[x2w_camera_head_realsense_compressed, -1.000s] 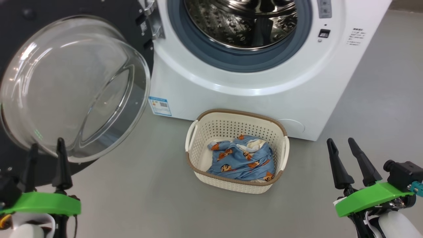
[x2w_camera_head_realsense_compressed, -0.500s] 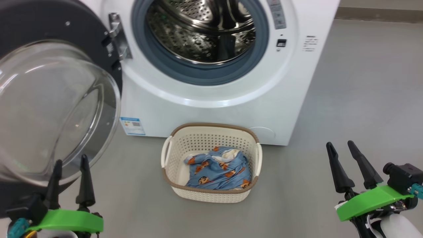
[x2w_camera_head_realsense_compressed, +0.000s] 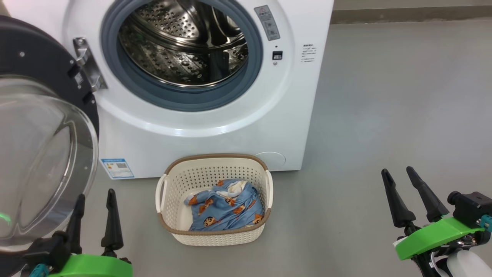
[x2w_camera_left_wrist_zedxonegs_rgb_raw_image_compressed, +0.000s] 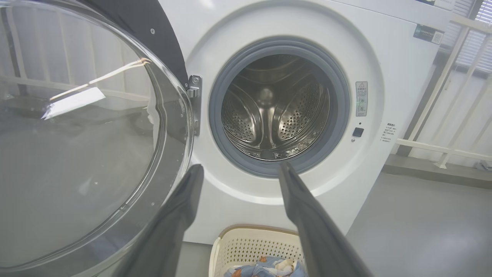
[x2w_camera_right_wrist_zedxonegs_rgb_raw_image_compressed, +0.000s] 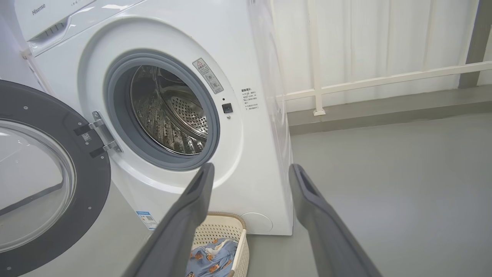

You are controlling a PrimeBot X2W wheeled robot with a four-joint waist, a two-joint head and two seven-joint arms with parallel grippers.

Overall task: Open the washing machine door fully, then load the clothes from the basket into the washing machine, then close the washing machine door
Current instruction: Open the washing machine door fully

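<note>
Both the left jaws and the right jaws stand wide open and hold nothing, low at the two sides of the head view. The door (x2w_camera_head_realsense_compressed: 38, 146) is swung open at the left of the washer (x2w_camera_head_realsense_compressed: 200, 127). The basket (x2w_camera_head_realsense_compressed: 215, 237) stands on the floor (x2w_camera_head_realsense_compressed: 365, 115) just before the washer, and the clothes (x2w_camera_head_realsense_compressed: 225, 207) lie inside it.

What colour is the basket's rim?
Brown, atop the cream-white perforated basket; clearest in the head view.

drum mouth (x2w_camera_head_realsense_compressed: 180, 42) unblocked at 11 o'clock, washing machine door (x2w_camera_head_realsense_compressed: 38, 154) jutting out at 9 o'clock, basket (x2w_camera_head_realsense_compressed: 215, 158) open-topped at 6 o'clock, bare floor (x2w_camera_head_realsense_compressed: 384, 115) at 3 o'clock
</note>
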